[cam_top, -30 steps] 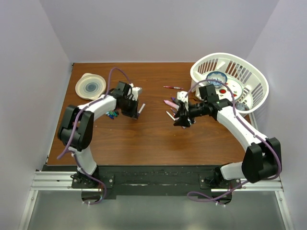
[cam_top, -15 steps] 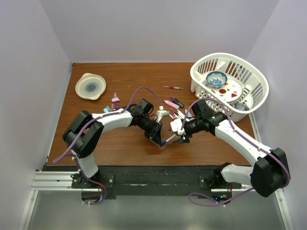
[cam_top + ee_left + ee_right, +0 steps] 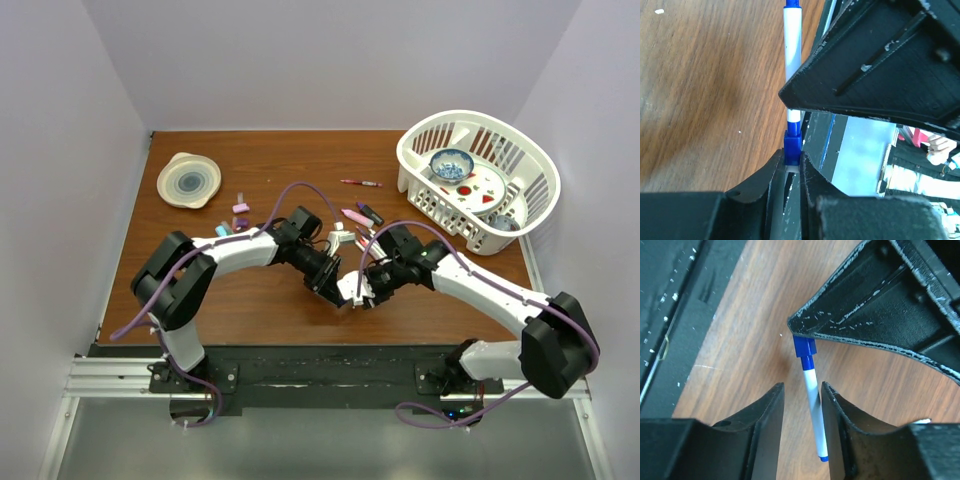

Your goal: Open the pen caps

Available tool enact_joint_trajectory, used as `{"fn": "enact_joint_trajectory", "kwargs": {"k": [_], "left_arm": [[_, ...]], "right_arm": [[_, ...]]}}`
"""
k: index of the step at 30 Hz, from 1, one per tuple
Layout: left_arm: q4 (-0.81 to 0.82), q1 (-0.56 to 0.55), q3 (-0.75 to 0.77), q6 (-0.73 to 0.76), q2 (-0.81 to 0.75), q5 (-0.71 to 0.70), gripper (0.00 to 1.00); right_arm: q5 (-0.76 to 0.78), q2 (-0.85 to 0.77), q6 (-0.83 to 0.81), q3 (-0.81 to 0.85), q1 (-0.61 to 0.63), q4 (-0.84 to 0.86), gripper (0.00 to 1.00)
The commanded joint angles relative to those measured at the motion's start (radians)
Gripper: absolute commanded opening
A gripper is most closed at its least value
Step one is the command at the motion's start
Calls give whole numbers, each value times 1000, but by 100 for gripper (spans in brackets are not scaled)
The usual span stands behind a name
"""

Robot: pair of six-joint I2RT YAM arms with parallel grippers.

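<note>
- Two arms meet over the near middle of the table (image 3: 250,320), with one pen (image 3: 812,395) strung between them.
- Left fingers (image 3: 774,172) are pinched shut on the blue cap (image 3: 792,145), which sits squarely at their tips.
- From that cap the white barrel runs straight away, its long axis in line with the left fingers. It passes between the right fingers (image 3: 767,410).
- Right fingers stand partly open astride the barrel. One is close against it and a gap shows on the other side, so no grip is made yet.
- The coming pull likely turns on this line-up. The right arm has to clamp the barrel and draw it along its own length while the left arm keeps the cap.
- Other pens (image 3: 358,215) lie near the basket (image 3: 470,114), and loose caps (image 3: 238,210) lie well apart to the left.
- One second earlier the arms are far apart, the left by the loose caps and the right over the pens beside the basket. Half a second earlier they are already together at the centre, and since then the gap between them has narrowed.
</note>
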Motion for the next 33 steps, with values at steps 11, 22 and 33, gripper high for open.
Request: {"fn": "enact_joint_trajectory", "kwargs": {"k": [11, 22, 33], "left_arm": [[96, -4, 15, -88, -161, -11, 2], [611, 10, -229, -245, -613, -629, 83], [1361, 11, -591, -844, -594, -818, 100]], "right_arm": [[31, -41, 61, -21, 9, 74, 5], [-113, -98, 624, 53, -89, 284, 0], [-155, -120, 1168, 5, -177, 634, 0]]}}
